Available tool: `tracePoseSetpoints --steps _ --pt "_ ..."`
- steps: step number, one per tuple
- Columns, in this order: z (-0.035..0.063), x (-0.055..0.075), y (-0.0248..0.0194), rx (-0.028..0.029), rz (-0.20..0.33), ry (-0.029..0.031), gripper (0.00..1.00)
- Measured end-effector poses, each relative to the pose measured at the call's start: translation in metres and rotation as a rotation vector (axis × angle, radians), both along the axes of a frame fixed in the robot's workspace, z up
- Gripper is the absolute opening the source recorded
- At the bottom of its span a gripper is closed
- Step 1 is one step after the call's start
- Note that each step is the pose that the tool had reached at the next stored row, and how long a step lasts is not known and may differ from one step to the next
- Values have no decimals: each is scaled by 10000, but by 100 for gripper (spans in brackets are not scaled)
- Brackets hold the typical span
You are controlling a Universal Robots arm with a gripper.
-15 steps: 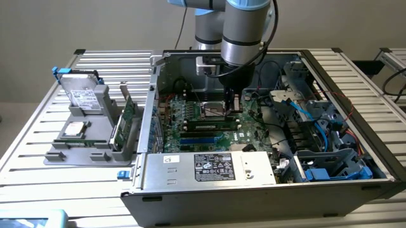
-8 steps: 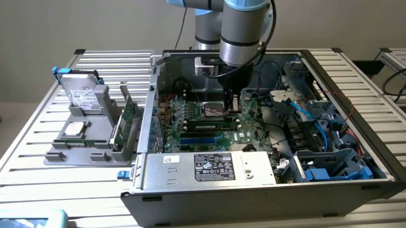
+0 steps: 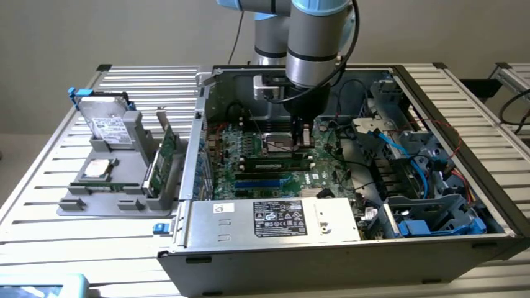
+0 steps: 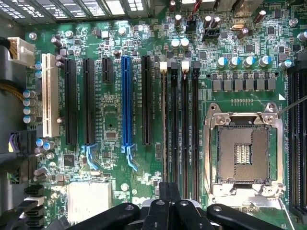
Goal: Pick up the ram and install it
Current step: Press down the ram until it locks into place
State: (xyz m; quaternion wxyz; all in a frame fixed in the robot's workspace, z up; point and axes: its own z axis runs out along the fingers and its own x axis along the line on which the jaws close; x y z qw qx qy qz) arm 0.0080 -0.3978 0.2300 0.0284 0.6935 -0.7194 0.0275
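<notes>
The black pincer (image 3: 300, 133), jaws shut, hangs inside the open grey computer case (image 3: 348, 248) over the green motherboard (image 4: 120, 72). The thin green ram strip (image 3: 276, 166) sits in a black slot, beside the silver CPU socket (image 4: 242, 153).

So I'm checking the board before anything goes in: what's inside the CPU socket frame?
Inside the CPU socket the bare contact grid is exposed, with no processor seated. Its near edge is partly hidden by the shut gripper.
</notes>
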Motion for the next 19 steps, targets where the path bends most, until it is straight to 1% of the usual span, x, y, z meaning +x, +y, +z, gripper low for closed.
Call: tracePoseSetpoints --steps 5,10,11,12,13,14,15,19 --pt "-30 0 -1 -9 1 2 11" --pt "-45 0 -1 -5 0 2 11" --pt "-44 -1 -1 -5 -1 2 11" --pt "-26 -8 1 12 -5 4 11" --pt "6 -16 1 9 -5 9 11" --pt "31 -29 0 15 -2 29 11" --pt "41 -50 0 35 0 39 11" --pt "47 -188 0 37 0 41 11"
